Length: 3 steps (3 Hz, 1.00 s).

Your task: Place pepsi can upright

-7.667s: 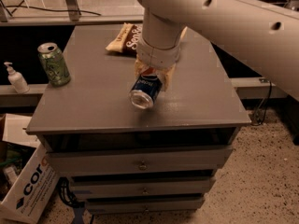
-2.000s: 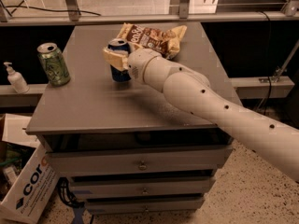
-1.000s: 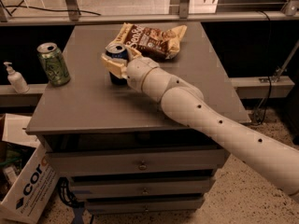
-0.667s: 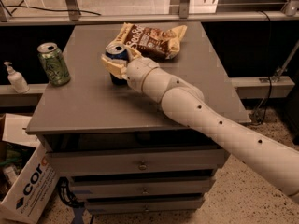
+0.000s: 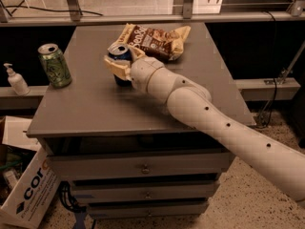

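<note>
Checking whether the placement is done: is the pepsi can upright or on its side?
Upright: the pepsi can stands on the table, silver top facing up, with the tool open around its sides.

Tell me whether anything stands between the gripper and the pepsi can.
Nothing visible. The gripper is right at the pepsi can, upright on the table; the chip bag lies behind it, the green can far aside.

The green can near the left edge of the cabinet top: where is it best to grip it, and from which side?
Grip the green can across the middle of its round wall, coming from the front or right: it stands upright, with bare cabinet top there. The gripper is open around the pepsi can, further right.
</note>
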Available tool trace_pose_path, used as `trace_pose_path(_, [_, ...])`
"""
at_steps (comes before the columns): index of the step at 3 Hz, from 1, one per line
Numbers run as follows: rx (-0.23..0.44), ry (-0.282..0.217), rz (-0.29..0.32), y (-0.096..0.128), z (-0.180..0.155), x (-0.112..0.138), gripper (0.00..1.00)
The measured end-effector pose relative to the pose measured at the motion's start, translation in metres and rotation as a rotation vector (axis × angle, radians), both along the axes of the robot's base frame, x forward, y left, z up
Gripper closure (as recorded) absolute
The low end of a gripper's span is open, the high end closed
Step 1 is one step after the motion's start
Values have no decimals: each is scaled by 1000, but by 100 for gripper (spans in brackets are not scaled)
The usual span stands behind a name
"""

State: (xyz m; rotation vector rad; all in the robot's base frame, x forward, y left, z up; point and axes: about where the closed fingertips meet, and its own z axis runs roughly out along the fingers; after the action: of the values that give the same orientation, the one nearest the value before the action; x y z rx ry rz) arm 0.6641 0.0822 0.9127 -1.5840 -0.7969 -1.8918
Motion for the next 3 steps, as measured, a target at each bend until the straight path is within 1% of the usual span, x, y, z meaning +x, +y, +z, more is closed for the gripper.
trace_pose_path(1, [-11,-2,4,0,1,0,12])
trace_pose_path(2, [-19,3,9,0,0,0,0])
trace_pose_path(3, [-19,4,9,-1,0,0,0])
